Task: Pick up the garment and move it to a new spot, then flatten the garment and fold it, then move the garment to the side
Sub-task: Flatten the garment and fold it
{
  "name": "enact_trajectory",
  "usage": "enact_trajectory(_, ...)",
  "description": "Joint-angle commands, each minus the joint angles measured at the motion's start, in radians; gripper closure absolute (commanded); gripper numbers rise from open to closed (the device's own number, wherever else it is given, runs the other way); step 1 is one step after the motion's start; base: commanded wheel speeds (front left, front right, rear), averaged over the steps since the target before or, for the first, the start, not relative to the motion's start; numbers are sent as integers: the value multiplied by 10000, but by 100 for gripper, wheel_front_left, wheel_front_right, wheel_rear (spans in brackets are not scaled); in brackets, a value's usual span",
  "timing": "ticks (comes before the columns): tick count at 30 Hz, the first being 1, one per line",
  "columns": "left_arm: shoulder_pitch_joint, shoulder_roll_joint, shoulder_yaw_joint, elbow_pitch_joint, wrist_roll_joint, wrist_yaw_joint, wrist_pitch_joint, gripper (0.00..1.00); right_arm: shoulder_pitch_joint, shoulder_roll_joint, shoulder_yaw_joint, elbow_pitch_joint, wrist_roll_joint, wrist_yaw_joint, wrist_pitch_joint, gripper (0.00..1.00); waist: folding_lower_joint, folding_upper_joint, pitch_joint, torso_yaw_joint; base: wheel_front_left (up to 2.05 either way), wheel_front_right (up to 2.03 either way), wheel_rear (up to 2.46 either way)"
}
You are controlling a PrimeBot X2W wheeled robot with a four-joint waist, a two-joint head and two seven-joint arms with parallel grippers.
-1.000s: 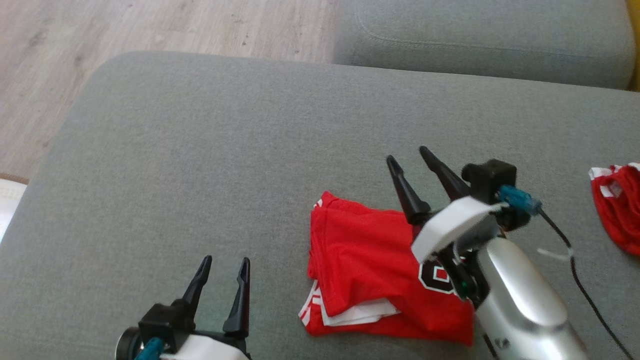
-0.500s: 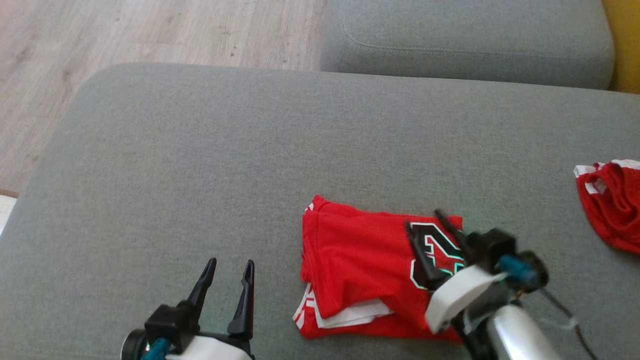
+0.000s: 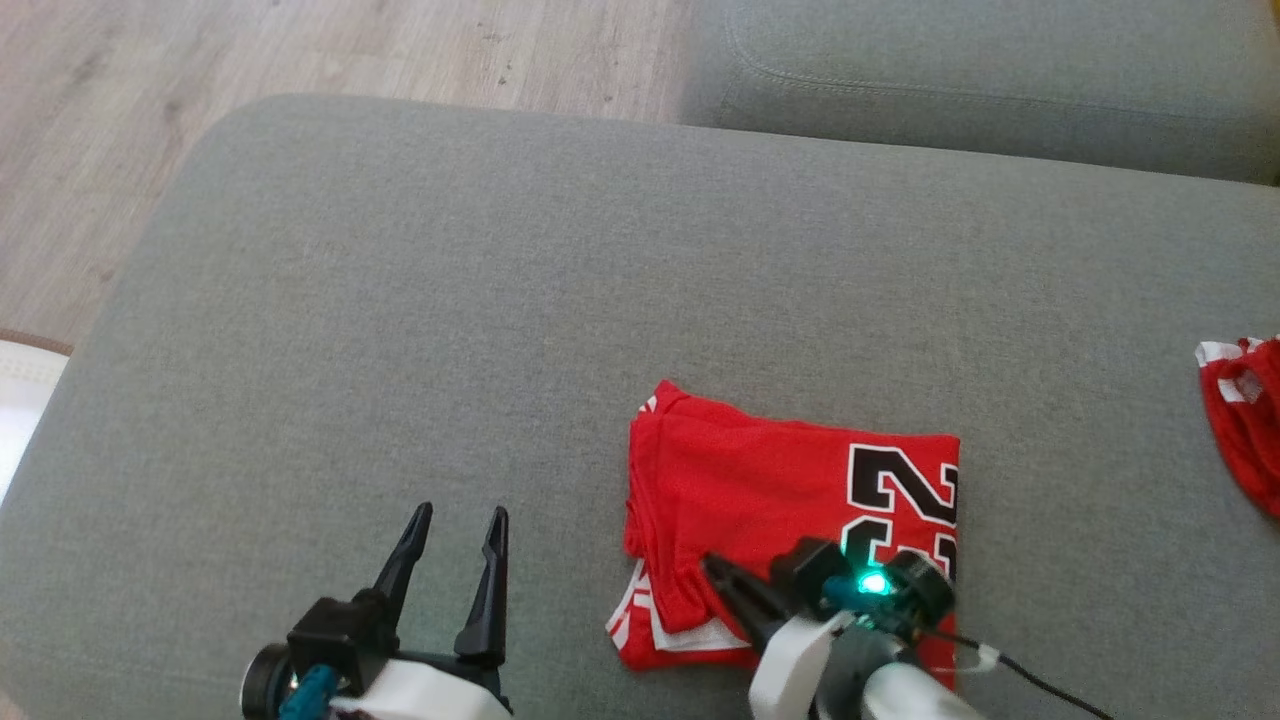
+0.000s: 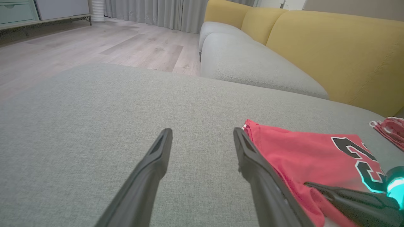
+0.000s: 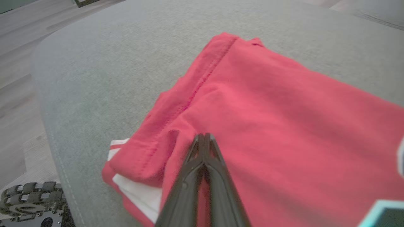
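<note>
A folded red garment (image 3: 780,490) with black-and-white numerals lies flat on the grey sofa cushion (image 3: 400,300), its white trim peeking out at the near left corner. My right gripper (image 3: 712,565) hovers over the garment's near edge, its fingers pressed together with no cloth visibly between them. The right wrist view looks down those joined fingers (image 5: 203,136) onto the garment (image 5: 268,110). My left gripper (image 3: 462,512) hovers open and empty above the cushion, left of the garment. In the left wrist view the garment (image 4: 300,154) lies just right of my left gripper (image 4: 202,130).
A second crumpled red garment (image 3: 1240,420) lies at the cushion's right edge. Another grey seat cushion (image 3: 1000,80) lies beyond, with a yellow backrest (image 4: 331,47). Wood floor (image 3: 100,100) borders the cushion's left and far sides. The robot's base (image 5: 28,205) sits below the near edge.
My right arm has drawn back from the garment's far right corner to its near edge, and its fingers have closed. The numerals are now uncovered. The head camera shifted slightly.
</note>
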Motion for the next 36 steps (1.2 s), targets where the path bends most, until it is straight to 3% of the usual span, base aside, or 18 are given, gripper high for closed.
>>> enact_trajectory(1,-464,102,316,-257,-70,44,-132,0,-336,57,578,-72,201,67,-203,100,0,0,33,52,0,0,0)
enact_trajectory(9,-444,132,384,-267,-111,90,-183,0,-614,57,1825,274,540,67,-393,100,0,0,83,-58,0,0,0)
enact_trajectory(15,-434,141,388,-268,-123,104,-201,0,-876,57,1163,-71,720,67,-1148,100,0,0,47,-258,0,0,0)
enact_trajectory(17,-437,154,377,-269,-118,109,-199,0,-897,57,600,-311,748,67,-1457,60,0,0,-6,-332,0,0,0)
enact_trajectory(18,-445,159,369,-266,-113,109,-192,0,-879,57,268,-447,740,67,-1588,35,0,0,-42,-373,0,0,0)
enact_trajectory(19,-456,161,362,-257,-111,108,-187,0,-841,57,-68,-591,705,67,-1686,2,0,0,-81,-414,0,0,0)
enact_trajectory(29,-412,-59,423,11,-214,122,-304,0,688,57,-3630,-2566,-24,67,-1939,0,0,0,-659,-830,0,0,0)
enact_trajectory(36,-109,-133,755,225,-294,105,-487,0,2085,57,-4966,-4208,107,67,-1473,0,0,0,-898,-1052,0,0,0)
